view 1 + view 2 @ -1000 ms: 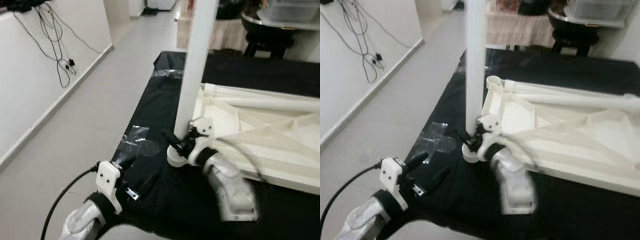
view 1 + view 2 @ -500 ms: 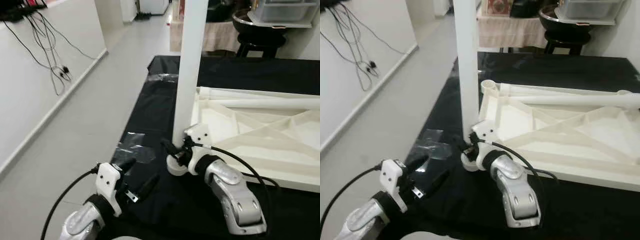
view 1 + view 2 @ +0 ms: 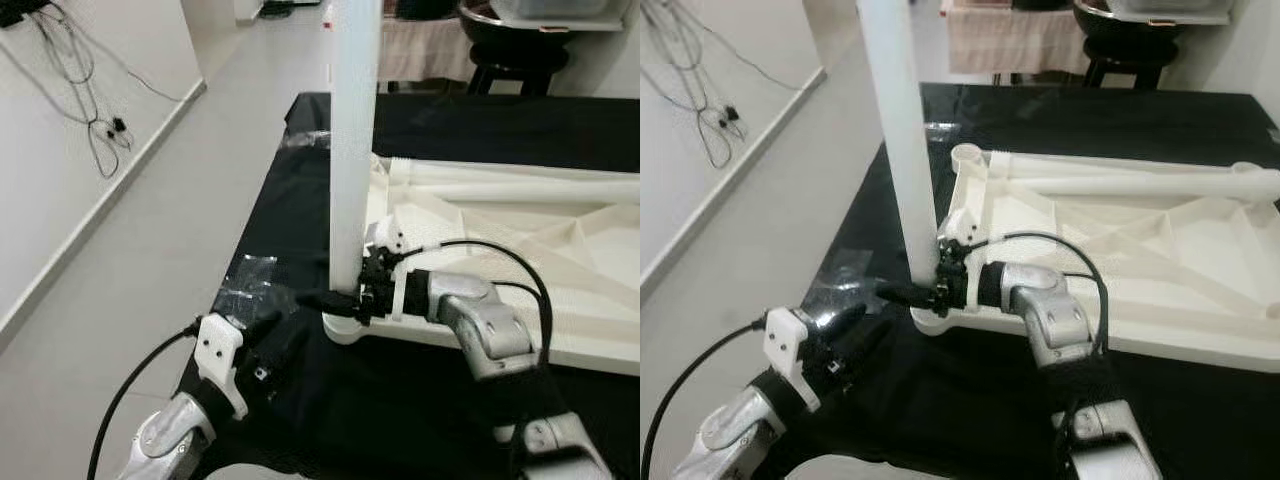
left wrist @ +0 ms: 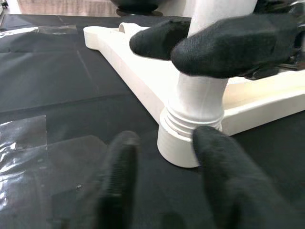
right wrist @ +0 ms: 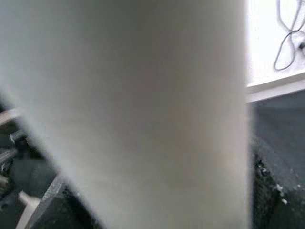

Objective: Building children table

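A white table top (image 3: 560, 250) lies upside down on a black sheet. A white table leg (image 3: 352, 150) stands upright in the round corner socket (image 4: 178, 143) nearest me. My right gripper (image 3: 345, 298) is shut on the leg just above the socket, one black finger (image 4: 228, 45) on each side. The leg (image 5: 143, 114) sits close and blurred in the right wrist view. My left gripper (image 3: 285, 335) is open and low over the sheet, its fingers (image 4: 119, 176) pointing at the socket from a short way off. A second leg (image 3: 510, 190) lies across the table top.
Clear plastic film (image 3: 250, 280) is stuck to the sheet left of the socket. The sheet's left edge (image 3: 255, 215) borders bare grey floor. Cables (image 3: 90, 120) hang on the left wall. A dark stool (image 3: 515, 60) and a cloth-covered table (image 3: 1010, 40) stand behind.
The camera has shifted. My right arm has swung its elbow out to the right while keeping its hold on the leg. My left gripper has moved closer to the corner socket.
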Controlling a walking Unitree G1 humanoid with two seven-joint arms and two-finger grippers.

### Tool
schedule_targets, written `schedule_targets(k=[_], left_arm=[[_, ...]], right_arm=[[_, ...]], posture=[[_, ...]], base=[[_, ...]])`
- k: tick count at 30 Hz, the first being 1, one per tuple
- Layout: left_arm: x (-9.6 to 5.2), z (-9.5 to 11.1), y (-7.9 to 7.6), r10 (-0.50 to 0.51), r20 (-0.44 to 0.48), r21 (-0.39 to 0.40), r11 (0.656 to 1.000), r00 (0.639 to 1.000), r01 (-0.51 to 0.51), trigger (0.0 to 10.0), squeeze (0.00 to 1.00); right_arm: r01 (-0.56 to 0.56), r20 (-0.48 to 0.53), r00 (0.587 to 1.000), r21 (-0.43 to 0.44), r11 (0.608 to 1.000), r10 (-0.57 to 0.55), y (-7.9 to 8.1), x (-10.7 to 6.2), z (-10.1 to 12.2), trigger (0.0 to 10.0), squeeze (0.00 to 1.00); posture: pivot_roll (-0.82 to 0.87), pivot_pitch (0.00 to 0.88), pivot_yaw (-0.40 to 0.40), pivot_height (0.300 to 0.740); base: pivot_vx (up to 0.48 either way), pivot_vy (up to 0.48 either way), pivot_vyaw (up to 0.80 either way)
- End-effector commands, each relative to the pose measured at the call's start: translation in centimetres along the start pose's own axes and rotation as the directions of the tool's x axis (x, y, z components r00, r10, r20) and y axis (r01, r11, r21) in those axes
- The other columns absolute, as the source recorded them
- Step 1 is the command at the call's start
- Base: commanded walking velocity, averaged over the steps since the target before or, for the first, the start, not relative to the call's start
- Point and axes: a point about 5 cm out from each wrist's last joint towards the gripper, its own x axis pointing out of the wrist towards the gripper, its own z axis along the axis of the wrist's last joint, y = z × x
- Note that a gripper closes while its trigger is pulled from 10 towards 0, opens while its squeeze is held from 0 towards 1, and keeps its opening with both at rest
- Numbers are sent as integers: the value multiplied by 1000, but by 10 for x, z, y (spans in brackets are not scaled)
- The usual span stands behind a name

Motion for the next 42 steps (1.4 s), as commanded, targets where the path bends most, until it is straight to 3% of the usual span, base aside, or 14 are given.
schedule_targets(k=[1, 3, 4, 6, 7, 11, 19, 21, 24, 34, 35, 38, 39, 42], left_arm=[[-3, -5, -1, 8, -25, -13, 1000, 1000, -9, 0, 0], [-4, -6, -2, 7, -28, -14, 1000, 1000, -7, 0, 0], [-4, -6, -2, 5, -29, -14, 1000, 1000, -6, 0, 0], [-4, -6, -2, 4, -30, -15, 1000, 1000, -5, 0, 0], [-4, -6, -3, 3, -31, -16, 1000, 1000, -3, 0, 0], [-4, -6, -4, -1, -32, -20, 1000, 999, 1, 0, 0], [-6, -4, -4, -8, -30, -27, 1000, 1000, 7, 0, 0], [-7, -2, -1, -5, -28, -28, 1000, 1000, 4, 0, 0], [-6, -3, 1, -9, -31, -31, 999, 999, 8, 0, 0], [-4, -3, 2, -8, -30, -29, 1000, 1000, 7, 0, 0], [-4, -2, 2, 1, -27, -30, 1000, 1000, -2, 0, 0], [-3, -2, 3, 8, -24, -30, 1000, 1000, -9, 0, 0], [-2, -2, 3, 10, -23, -32, 999, 1000, -11, 10000, 0], [-2, -2, 2, 11, -23, -33, 999, 1000, -12, 10000, 0]], right_arm=[[-57, 7, 998, 2, 998, 57, 3, 6, 0, 10000, 0], [-105, 13, 994, 37, 994, 105, -3, 4, 3, 10000, 0], [-118, 16, 993, 47, 992, 117, -5, 3, 3, 7176, 0], [-134, 17, 991, 49, 990, 133, -7, 2, 2, 7176, 0], [-150, 23, 989, 54, 987, 149, -8, 0, 1, 0, 0], [-142, 31, 990, 50, 989, 141, -9, -6, -3, 0, 0], [317, -2, 948, 28, 948, -317, 2, -11, -30, 0, 0], [677, -68, 735, 13, 736, -675, 26, -5, -54, 0, 0], [788, -75, 612, -28, 615, -787, 33, -10, -50, 0, 0], [771, -83, 633, -27, 636, -770, 30, -1, -52, 0, 0], [779, -84, 624, -12, 627, -777, 30, 0, -50, 8667, 0], [746, -60, 666, 51, 664, -744, 31, 4, -46, 10000, 0], [645, 6, 761, 101, 757, -649, 33, 11, -33, 10000, 1000], [530, 80, 838, 120, 840, -540, 36, 15, -20, 10000, 1000]], posture=[[25, 126, 33, 740], [25, 125, 36, 740], [22, 124, 39, 740], [22, 124, 39, 740], [19, 124, 42, 740], [12, 127, 44, 740], [-11, 155, 27, 740], [-31, 175, 50, 740], [-44, 162, 58, 740], [-34, 162, 44, 740], [-29, 161, 38, 740], [-29, 160, 36, 740], [-28, 155, 34, 740], [-28, 153, 33, 740]], base=[[0, 0, 0], [0, 0, 0], [0, 0, 0], [0, 0, 0], [0, 0, 0], [0, 0, 0], [0, 0, 0], [0, 0, 0], [0, 0, 0], [0, 0, 0], [0, 0, 0], [0, 0, 0], [0, 0, 0], [0, 0, 0]])
